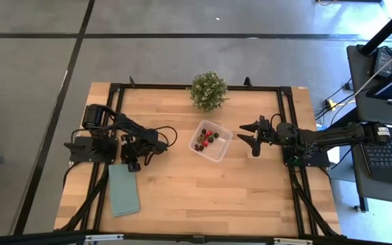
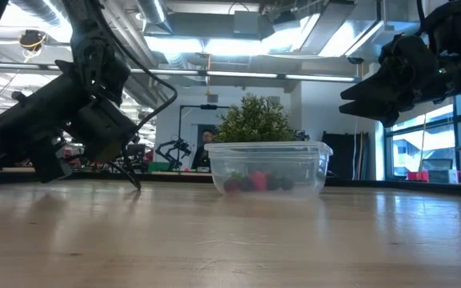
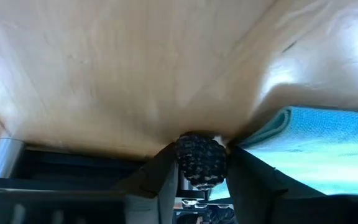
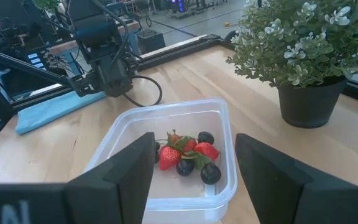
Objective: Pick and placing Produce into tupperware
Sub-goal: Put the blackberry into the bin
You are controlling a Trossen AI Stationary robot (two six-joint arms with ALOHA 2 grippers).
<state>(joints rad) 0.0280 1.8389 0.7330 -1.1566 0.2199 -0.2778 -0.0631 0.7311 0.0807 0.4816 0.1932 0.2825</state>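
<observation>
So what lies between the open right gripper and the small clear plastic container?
Only bare wooden table: the high view shows nothing between the right gripper and the small clear plastic container.

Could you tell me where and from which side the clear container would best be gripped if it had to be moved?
Probably the tupperware wall nearest the right tool, which hangs open just beside it: one finger inside, one outside, coming from above. It is lidless with a thin upright rim, and the berries lie mid-floor, leaving that wall free.

Left gripper (image 3: 201,163) jaws clamped; right gripper (image 4: 193,163) jaws apart
</observation>
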